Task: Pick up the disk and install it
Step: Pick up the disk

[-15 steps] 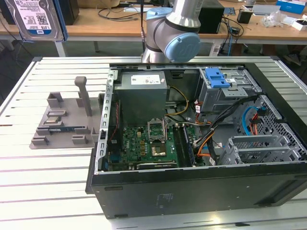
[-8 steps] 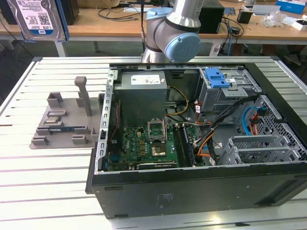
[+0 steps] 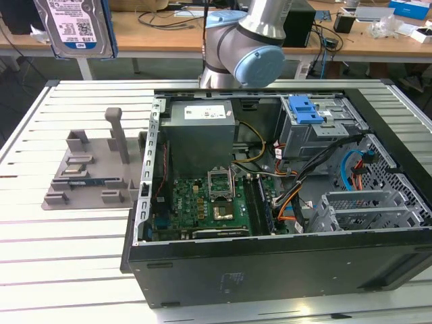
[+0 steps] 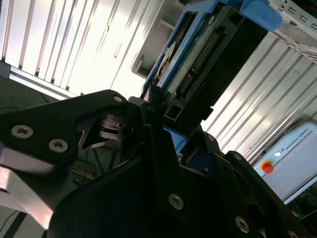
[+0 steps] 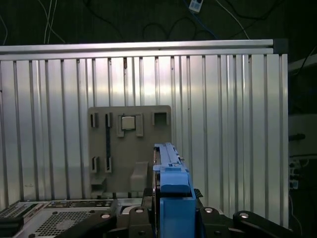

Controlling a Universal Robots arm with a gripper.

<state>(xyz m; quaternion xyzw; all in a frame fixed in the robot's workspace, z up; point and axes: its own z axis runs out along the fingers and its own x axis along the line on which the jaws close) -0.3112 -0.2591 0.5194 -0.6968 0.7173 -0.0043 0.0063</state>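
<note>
You have the disk (image 3: 74,27) raised well above the grey holder stand (image 3: 88,172), its label turned toward the exterior camera; the gripper (image 4: 168,121) is pinching it by one end, black fingers closed on either side. In the first wrist view the disk stands edge-on, blue rail toward the lens, with the stand straight beyond it; I judge this to be the carry, with the lift done and insertion not begun. The drive cage (image 3: 317,131) with its blue latch (image 3: 305,108) sits well apart from the stand, inside the open computer case (image 3: 270,270), toward the exterior view's right of the stand. To carry well: hold the clamp firm; stay high over the case wall nearest the stand; turn the wrist slowly, since the free end could swing; square the rails to the cage while clear of the cables.
</note>
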